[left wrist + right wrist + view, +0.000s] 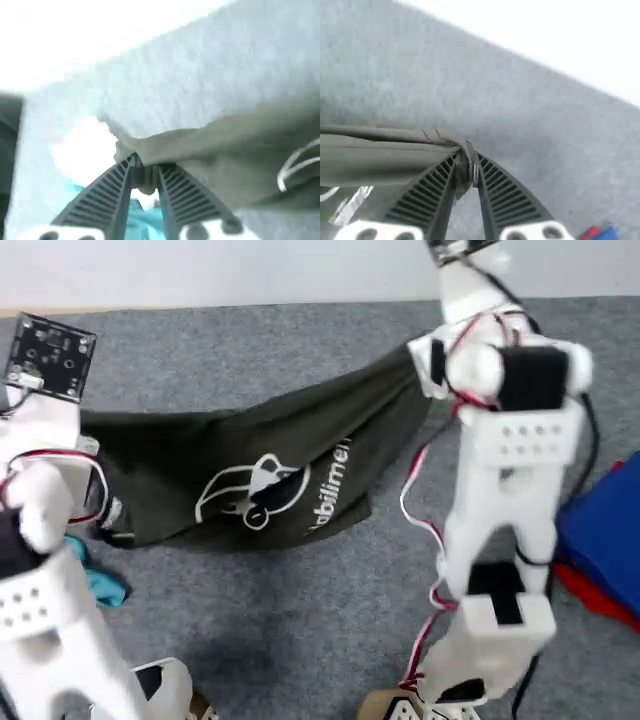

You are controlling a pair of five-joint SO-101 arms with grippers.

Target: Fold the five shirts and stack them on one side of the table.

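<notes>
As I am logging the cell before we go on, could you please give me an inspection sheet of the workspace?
Surface: grey felt-like tabletop.
Job's things: dark green shirt with white print, stretched between the two arms; blue cloth and red cloth at the table's right edge; teal cloth beside the left arm.
Clutter: nothing seen.
Tools: left tool shut on the dark green shirt's edge; right tool shut on its corner.
Cables: red-and-white wires hang along the right arm.
Surroundings: pale wall behind the table.
</notes>
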